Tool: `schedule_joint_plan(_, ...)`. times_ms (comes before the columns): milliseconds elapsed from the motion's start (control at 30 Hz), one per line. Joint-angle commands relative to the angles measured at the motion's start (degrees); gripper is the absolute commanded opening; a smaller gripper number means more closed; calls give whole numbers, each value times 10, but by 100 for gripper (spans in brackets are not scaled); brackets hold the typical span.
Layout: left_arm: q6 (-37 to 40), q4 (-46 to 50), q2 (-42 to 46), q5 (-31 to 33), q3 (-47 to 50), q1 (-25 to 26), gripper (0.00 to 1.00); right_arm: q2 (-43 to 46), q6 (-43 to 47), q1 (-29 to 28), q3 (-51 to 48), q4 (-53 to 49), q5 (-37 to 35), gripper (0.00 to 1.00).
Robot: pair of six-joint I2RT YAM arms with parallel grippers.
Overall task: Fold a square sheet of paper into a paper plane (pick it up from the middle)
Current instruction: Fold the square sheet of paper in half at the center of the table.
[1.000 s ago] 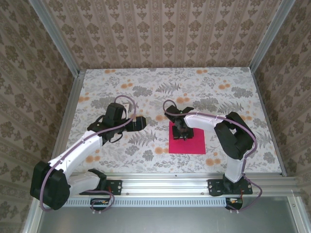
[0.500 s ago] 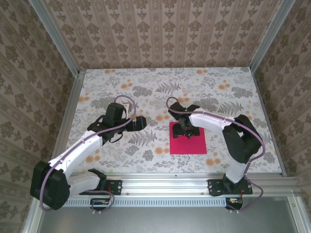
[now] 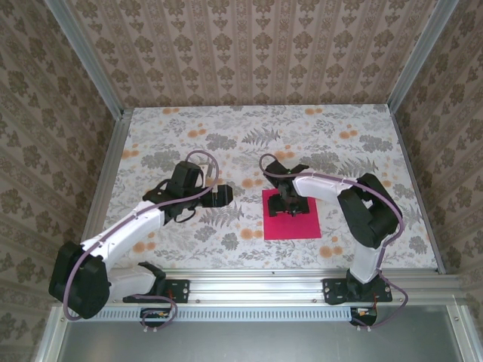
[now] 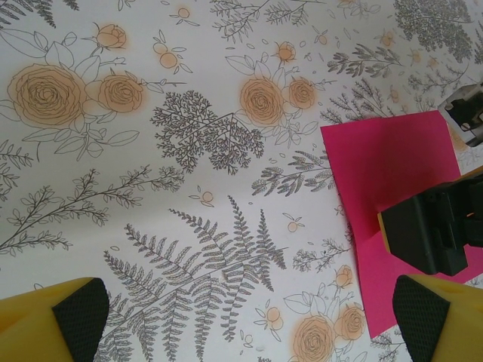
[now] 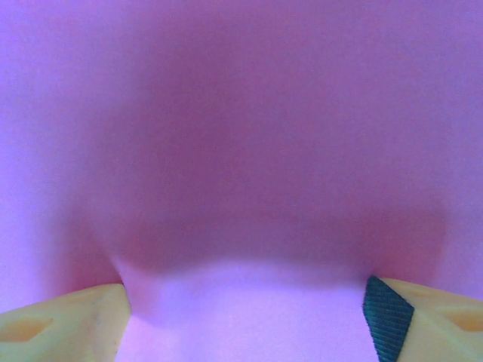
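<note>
Status: nothing folded. Sheet (image 3: 290,222) lies flat on the table (image 3: 249,136), right of centre, near the front edge, with no crease I can see. My right claw (image 3: 287,205) is down on its far half, jaws spread wide, pads (image 5: 386,311) on the paper, nothing pinched. My left claw (image 3: 220,194) hangs fully open over bare print, just left of the sheet. Pickup and all folds are left, I'd say. It's square, so no long axis and no nose; edges run roughly parallel to the table's, slightly skewed.
</note>
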State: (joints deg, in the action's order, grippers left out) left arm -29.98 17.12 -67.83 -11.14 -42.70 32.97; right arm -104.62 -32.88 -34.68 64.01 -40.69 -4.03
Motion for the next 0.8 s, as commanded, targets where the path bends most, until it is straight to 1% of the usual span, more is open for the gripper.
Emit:
schedule_joint_plan(0, -2, 1, -2, 1, -19, 3, 100, -37, 3, -4, -37, -3, 4, 78)
schedule_joint_plan(100, -1, 3, -4, 1, -23, 4, 100, -24, 4, -4, -31, -13, -6, 70)
schedule_joint_plan(200, 0, 5, -4, 1, -25, 3, 100, -12, 6, -4, -20, -27, -12, 68)
schedule_joint_plan(267, 0, 8, -3, 2, -26, 4, 100, 4, 8, -4, -12, -33, -7, 65)
schedule_joint_plan(400, 1, 11, 0, 7, -27, 4, 100, 62, 9, -4, 2, -38, 17, 54)
schedule_joint_plan(500, -1, 13, 3, 18, -28, 4, 100, 109, 0, -4, 3, -16, 63, 42)
schedule_joint_plan(567, -5, 13, 4, 26, -28, 4, 100, 135, -13, -4, -5, 8, 99, 41)
schedule_joint_plan(633, -8, 11, 5, 34, -30, 3, 100, 156, -31, -3, -14, 45, 144, 43)
schedule_joint_plan(767, -12, 7, 4, 33, -32, 3, 100, 189, -91, -2, -57, 184, 250, 42)
